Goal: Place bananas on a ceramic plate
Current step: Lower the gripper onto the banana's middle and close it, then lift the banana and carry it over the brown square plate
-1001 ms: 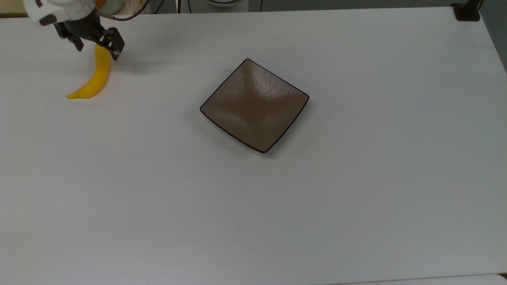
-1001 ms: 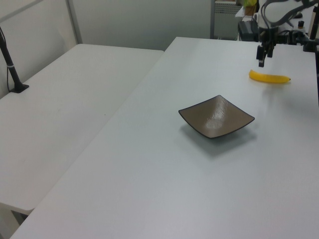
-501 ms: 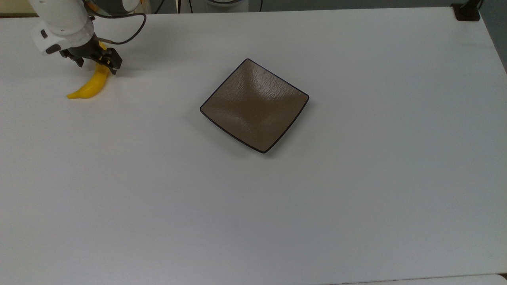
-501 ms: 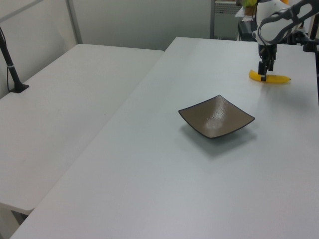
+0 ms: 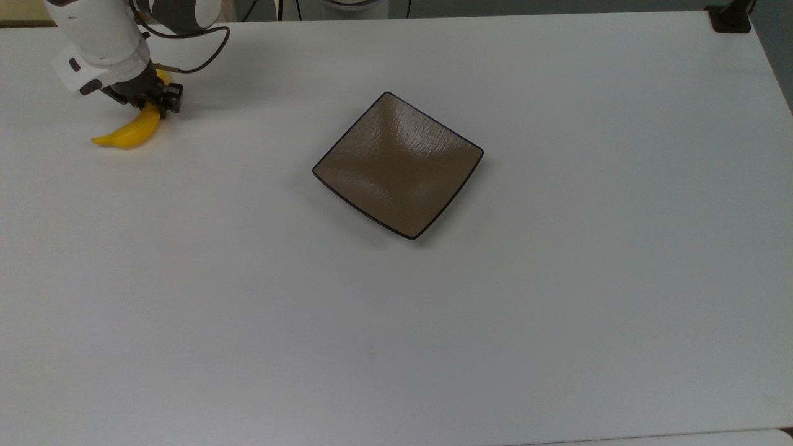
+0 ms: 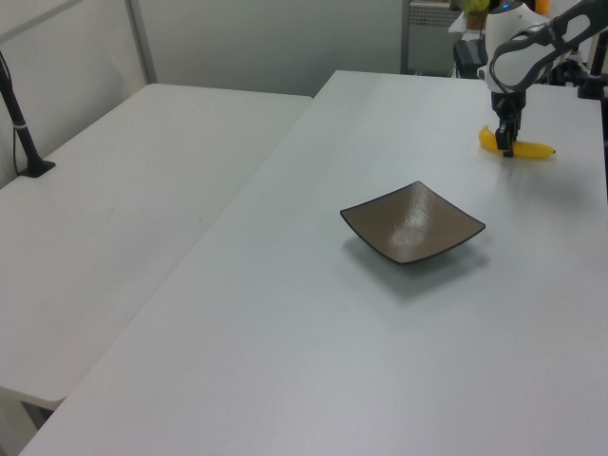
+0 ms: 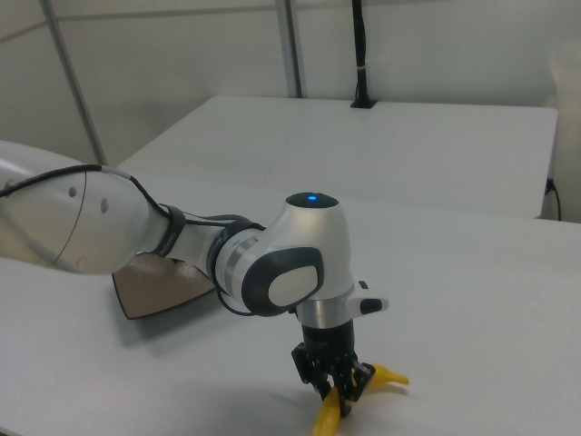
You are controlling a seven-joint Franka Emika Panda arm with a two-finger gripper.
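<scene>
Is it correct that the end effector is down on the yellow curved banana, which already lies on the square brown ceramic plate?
Not quite. The end effector is down on the yellow curved banana, but the top view shows it lying on the white table, well apart from the square brown ceramic plate.

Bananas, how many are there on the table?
1. The banana lies at the table's far corner in the top view's upper left, under the end effector, apart from the plate.

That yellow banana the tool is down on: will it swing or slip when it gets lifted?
Probably it will tip a bit: the tool sits a little off the middle of the banana, leaving more of its length to one side. Its smooth, glossy skin may let it slide. Curved as it is, it might also pivot on the table.
</scene>
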